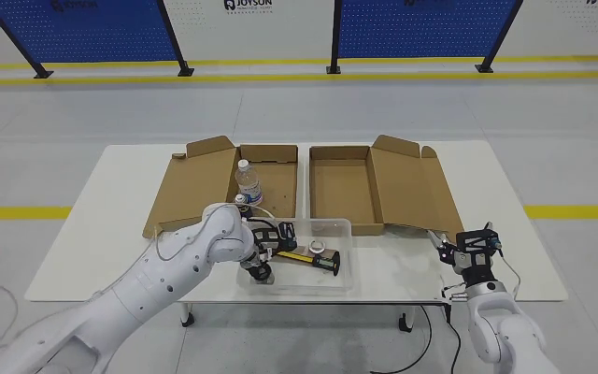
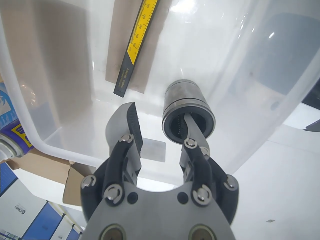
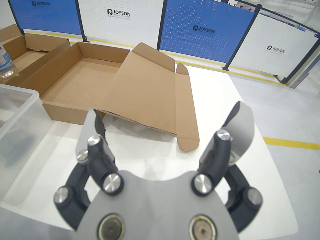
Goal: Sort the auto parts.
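Since one finger [image 2: 192,127] of the open left hand [image 2: 158,113] pokes inside the metal bearing [image 2: 185,96], at the lower middle in the clear bin [image 2: 62,153], it can pinch the wall. The right hand [image 3: 165,111] hangs open.

The left arm [image 1: 159,290] stretches from the lower left of the top view up to its centre, bent at the wrist. There the left gripper [image 1: 264,271] points steeply down, and the left wrist view shows the left gripper [image 2: 160,116] with its fingers parted. The right arm [image 1: 495,332] rises from the lower right corner. Its right gripper [image 1: 464,241] aims toward the upper edge, and the right gripper [image 3: 166,108] has its fingers spread wide.
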Robot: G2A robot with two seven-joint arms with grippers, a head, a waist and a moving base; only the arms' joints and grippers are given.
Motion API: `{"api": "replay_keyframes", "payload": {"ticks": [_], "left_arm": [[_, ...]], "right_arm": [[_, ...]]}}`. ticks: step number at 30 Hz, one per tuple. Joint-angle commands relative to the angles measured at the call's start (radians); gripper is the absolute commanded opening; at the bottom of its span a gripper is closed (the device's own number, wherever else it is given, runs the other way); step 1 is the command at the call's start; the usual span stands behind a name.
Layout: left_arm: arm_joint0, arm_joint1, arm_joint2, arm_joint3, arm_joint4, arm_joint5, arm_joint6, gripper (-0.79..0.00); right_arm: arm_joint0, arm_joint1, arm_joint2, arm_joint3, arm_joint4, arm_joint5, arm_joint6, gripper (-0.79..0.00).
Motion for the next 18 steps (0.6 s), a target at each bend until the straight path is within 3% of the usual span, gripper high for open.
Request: {"api": "replay_keyframes", "payload": {"ticks": [1, 14, 18], "left_arm": [[-0.005, -0.005, 0.008, 0.010, -0.002, -0.002, 0.002, -0.456], [-0.034, -0.048, 0.053, 0.105, -0.021, -0.023, 0.032, -0.499], [-0.039, -0.060, 0.064, 0.132, -0.021, -0.027, 0.040, -0.585]], "right_arm": [[0.000, 0.000, 0.000, 0.000, 0.000, 0.000, 0.000, 0.000], [0.000, 0.000, 0.000, 0.000, 0.000, 0.000, 0.000, 0.000], [0.000, 0.000, 0.000, 0.000, 0.000, 0.000, 0.000, 0.000]]}}
